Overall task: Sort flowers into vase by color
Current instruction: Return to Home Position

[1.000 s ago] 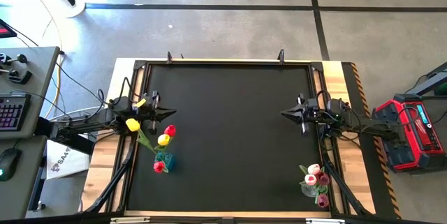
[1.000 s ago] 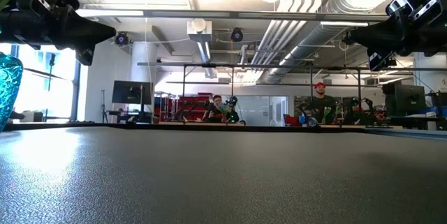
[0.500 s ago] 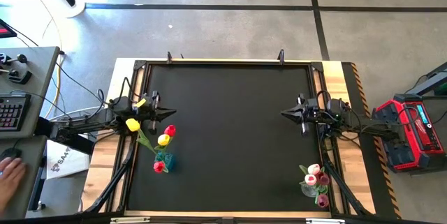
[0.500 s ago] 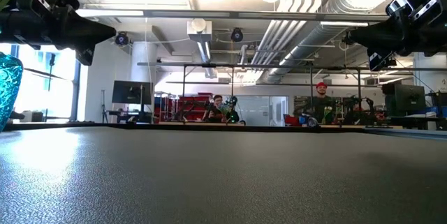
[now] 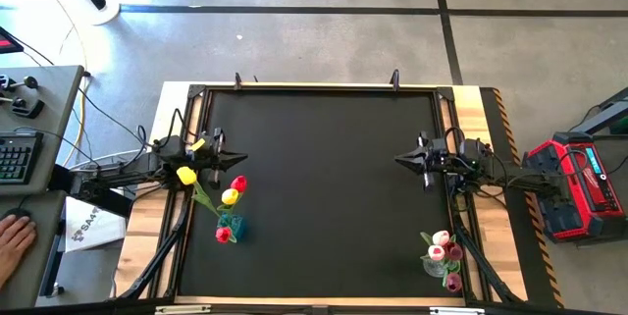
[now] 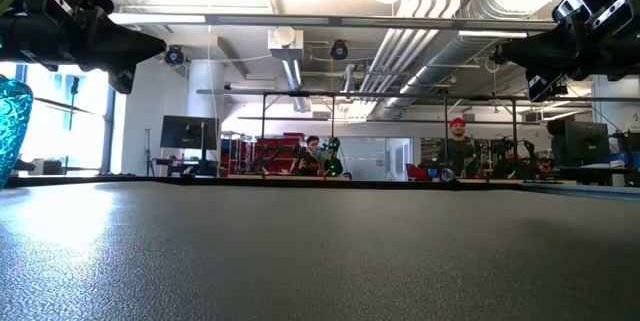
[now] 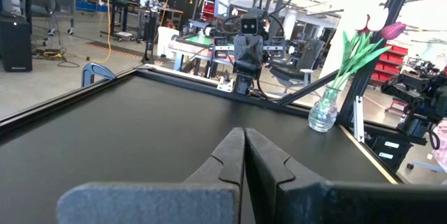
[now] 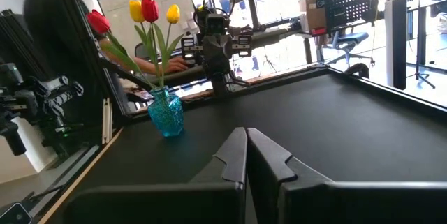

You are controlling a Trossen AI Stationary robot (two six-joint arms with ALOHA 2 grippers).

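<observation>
A blue glass vase stands near the table's left near corner and holds red and yellow tulips on green stems; it shows as well in the right wrist view. A clear glass vase near the right near corner holds pink and white tulips; the left wrist view shows this clear vase too. My left gripper hovers shut at the table's left side, above and behind the blue vase. My right gripper hovers shut at the right side, facing it. Neither holds anything.
The black mat between the two grippers is bare. A raised black frame edges the mat. Left of the table is a desk with a keyboard and a person's hand. A red device sits to the right.
Both arms have kept still. Beside the table, a person's hand has come onto the mouse on the left desk.
</observation>
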